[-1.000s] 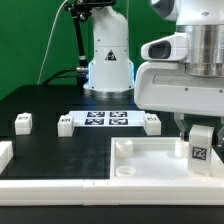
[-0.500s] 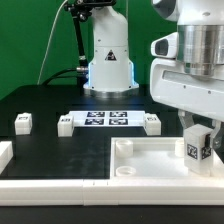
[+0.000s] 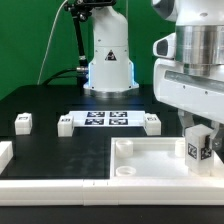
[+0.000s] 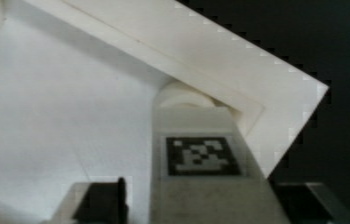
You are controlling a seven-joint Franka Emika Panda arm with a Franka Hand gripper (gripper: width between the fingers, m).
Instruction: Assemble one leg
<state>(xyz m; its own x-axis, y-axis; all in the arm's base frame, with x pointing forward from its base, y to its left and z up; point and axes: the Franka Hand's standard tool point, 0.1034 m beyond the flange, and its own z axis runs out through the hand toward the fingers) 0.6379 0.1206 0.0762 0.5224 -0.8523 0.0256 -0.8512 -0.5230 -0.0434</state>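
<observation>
The end effector [image 3: 200,134] has let go of the leg [image 3: 198,150], which stands upright at the white tray's [image 3: 140,168] corner, around four o'clock on the surface [image 3: 60,150]

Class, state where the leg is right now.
The leg is at the exterior view's right, standing upright between the gripper's open fingers at a corner of the white tray-like part.

White arm [image 3: 195,62], blue-lit base [image 3: 108,72], black cable [image 3: 76,42]

Tagged leg [image 4: 202,150] at tray [image 4: 65,120] corner
</observation>
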